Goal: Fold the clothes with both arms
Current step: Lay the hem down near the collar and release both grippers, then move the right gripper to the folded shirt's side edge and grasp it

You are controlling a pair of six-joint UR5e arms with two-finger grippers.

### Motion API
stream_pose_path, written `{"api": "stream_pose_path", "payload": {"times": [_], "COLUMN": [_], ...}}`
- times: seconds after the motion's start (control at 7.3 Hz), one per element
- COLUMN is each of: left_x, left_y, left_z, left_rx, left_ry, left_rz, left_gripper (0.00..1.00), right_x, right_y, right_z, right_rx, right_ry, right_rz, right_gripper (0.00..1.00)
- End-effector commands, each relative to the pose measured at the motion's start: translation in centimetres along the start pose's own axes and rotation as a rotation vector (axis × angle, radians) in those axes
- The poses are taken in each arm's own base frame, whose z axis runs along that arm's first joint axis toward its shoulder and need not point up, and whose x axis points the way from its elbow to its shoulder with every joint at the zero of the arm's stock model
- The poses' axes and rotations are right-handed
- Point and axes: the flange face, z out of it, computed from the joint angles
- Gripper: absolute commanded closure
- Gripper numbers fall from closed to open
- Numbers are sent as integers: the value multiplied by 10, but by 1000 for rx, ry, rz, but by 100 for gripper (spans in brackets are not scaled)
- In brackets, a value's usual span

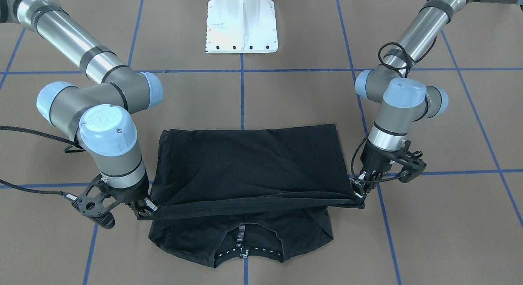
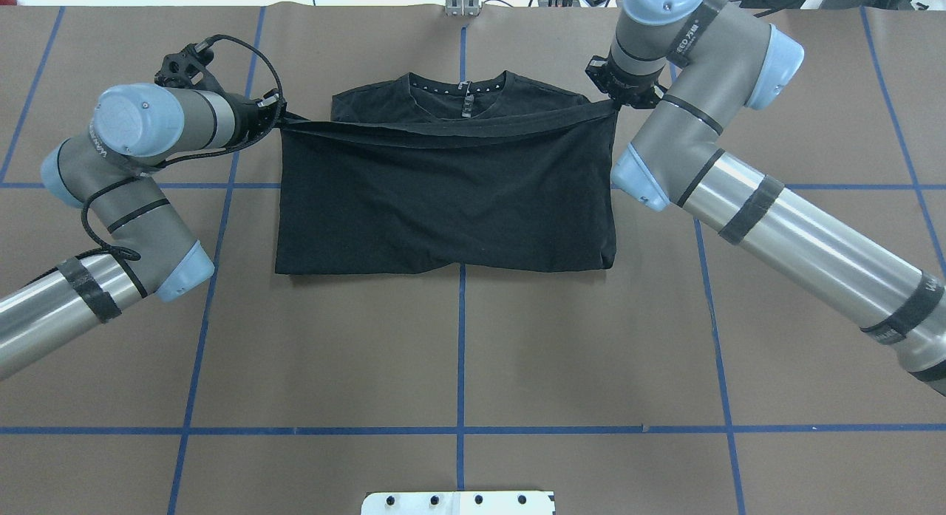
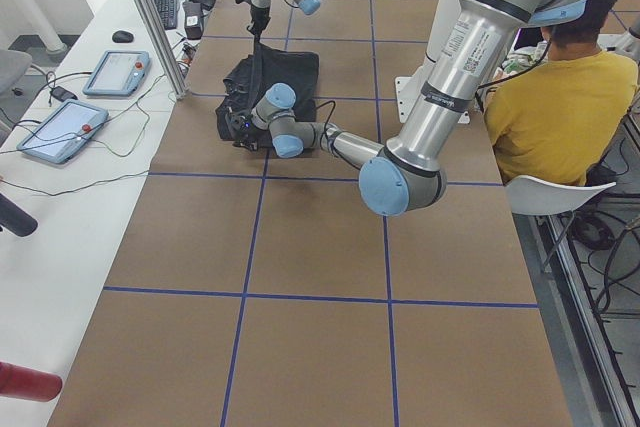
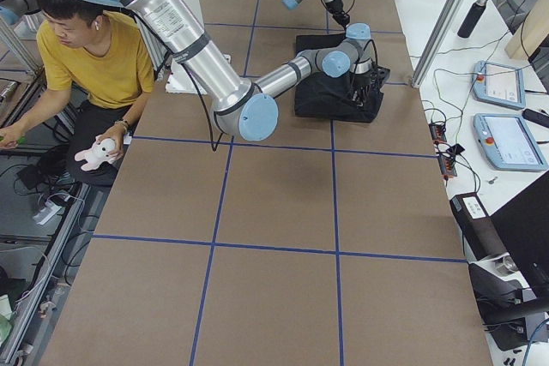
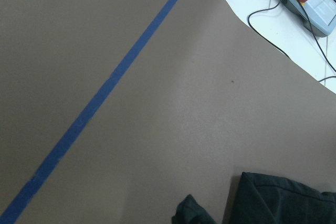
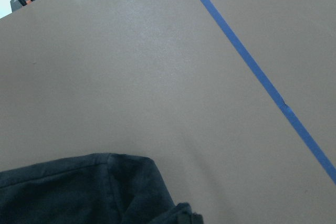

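The black T-shirt [image 1: 253, 162] [image 2: 443, 197] lies on the brown table, its lower half doubled over toward the collar [image 2: 462, 86]. The folded edge runs taut as a band [image 1: 253, 205] between both grippers, a little short of the neck. At the band's end on the robot's left, my left gripper [image 1: 359, 191] [image 2: 279, 117] is shut on that corner. At the opposite corner my right gripper [image 1: 146, 210] [image 2: 615, 101] is shut too. No print shows. Each wrist view catches only a bit of black cloth [image 5: 283, 200] [image 6: 79, 187] at its bottom edge.
The white pedestal base [image 1: 242, 23] [image 2: 458, 502] stands on the robot's side of the table. Blue tape lines [image 2: 461, 330] cross the brown surface. A seated person in a yellow shirt [image 3: 555, 107] [image 4: 94, 49] is beside the table. Tablets [image 3: 115, 72] [image 4: 502, 83] lie on the white bench.
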Motion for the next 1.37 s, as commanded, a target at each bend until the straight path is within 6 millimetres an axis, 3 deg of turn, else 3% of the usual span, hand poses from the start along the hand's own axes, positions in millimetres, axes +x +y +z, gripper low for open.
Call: {"api": "stream_pose_path", "payload": {"times": [0.0,0.27,0.41,0.55,0.69,0.96,1.1,1.23], "left_x": [-6,-4,-4,-5,-6,-8,-11,-10], "left_y": [-14,-32,-34,-34,-35,-33,-33,-33], "left_z": [2,-5,-6,-6,-6,-6,-5,-6], "left_rx": [17,34,37,35,37,33,33,36], "left_ry": [-11,13,14,14,12,12,7,11], "left_rz": [-10,-21,-22,-22,-22,-20,-10,16], "left_gripper": [61,50,49,49,49,49,49,48], "right_x": [-5,-19,-16,-2,32,127,147,147], "right_y": [-5,-4,-1,22,51,129,167,189], "right_z": [20,6,-9,-16,-15,-34,-31,-26], "right_rx": [3,5,4,-15,-39,-102,-40,-62], "right_ry": [-19,-45,-79,-109,-125,-154,-179,-219], "right_rz": [-4,-5,17,83,125,194,162,173], "right_gripper": [72,26,25,25,25,24,24,23]}}
